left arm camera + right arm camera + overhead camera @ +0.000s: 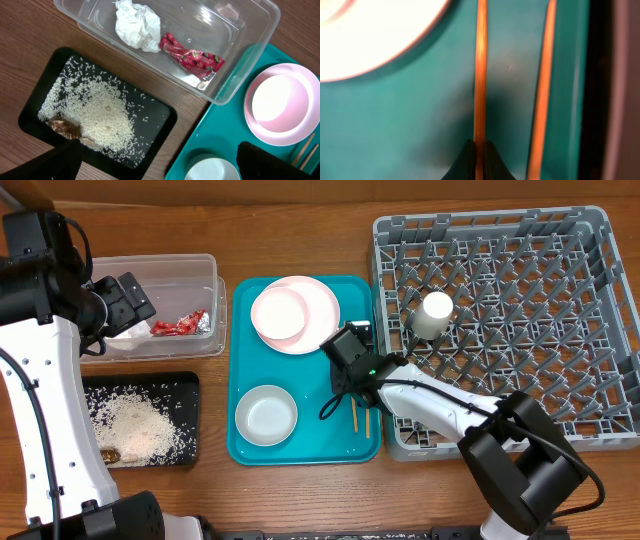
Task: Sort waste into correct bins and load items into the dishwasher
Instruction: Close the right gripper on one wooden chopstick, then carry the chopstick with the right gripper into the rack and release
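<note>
My right gripper point(352, 388) is low over the teal tray's right side and is shut on one wooden chopstick point(479, 75). The second chopstick point(543, 85) lies beside it on the tray. My left gripper point(128, 305) is open and empty, held above the clear tub point(205, 280). The tub holds a crumpled white napkin point(135, 25) and a red wrapper point(192, 57). The black tray point(160, 112) holds loose rice point(102, 117). A white cup point(435, 313) stands in the grey dish rack point(560, 330). A pink plate with a bowl on it point(281, 313) and a white bowl point(266, 415) sit on the teal tray.
The teal tray point(330, 450) lies between the two bins on the left and the dish rack on the right. A brown food scrap point(65, 127) lies at the black tray's corner. Bare wood table point(300, 230) runs along the far side.
</note>
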`<action>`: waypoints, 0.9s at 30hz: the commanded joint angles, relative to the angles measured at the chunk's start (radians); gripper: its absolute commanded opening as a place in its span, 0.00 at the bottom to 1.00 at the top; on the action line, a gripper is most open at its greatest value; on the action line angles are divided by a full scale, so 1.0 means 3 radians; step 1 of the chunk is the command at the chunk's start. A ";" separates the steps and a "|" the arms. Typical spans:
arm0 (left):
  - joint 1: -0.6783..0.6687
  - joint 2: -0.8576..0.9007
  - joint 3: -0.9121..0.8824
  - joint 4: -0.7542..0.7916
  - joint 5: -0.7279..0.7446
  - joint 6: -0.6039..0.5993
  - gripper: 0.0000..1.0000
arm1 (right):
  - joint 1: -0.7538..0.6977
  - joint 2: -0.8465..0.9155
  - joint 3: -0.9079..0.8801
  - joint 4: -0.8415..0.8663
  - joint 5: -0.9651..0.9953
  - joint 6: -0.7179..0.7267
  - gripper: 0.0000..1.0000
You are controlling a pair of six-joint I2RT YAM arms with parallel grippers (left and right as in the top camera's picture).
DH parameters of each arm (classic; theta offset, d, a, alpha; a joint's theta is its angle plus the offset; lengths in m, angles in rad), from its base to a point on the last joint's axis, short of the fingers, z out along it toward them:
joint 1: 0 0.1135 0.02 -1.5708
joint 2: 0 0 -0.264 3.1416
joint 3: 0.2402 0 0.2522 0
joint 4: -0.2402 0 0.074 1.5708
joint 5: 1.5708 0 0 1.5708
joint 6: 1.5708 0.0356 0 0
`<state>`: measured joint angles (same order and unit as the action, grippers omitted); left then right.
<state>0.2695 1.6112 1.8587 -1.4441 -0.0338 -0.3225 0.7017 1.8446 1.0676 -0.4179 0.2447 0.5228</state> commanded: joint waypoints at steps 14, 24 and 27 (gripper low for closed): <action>0.0017 0.0018 0.0000 0.0004 0.0024 -0.0048 1.00 | -0.0032 -0.0902 0.0445 -0.0083 0.0258 -0.1016 0.04; 0.0017 0.0018 0.0000 0.0004 0.0024 -0.0048 1.00 | -0.0322 -0.0931 0.0439 -0.0263 0.0553 -0.1595 0.04; 0.0017 0.0018 0.0000 0.0004 0.0024 -0.0048 1.00 | -0.0512 -0.0931 0.0439 -0.0292 0.0514 -0.1595 0.04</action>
<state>0.2695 1.6115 1.8587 -1.4441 -0.0338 -0.3225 0.6071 1.5826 1.1790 -0.5022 0.3801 0.0753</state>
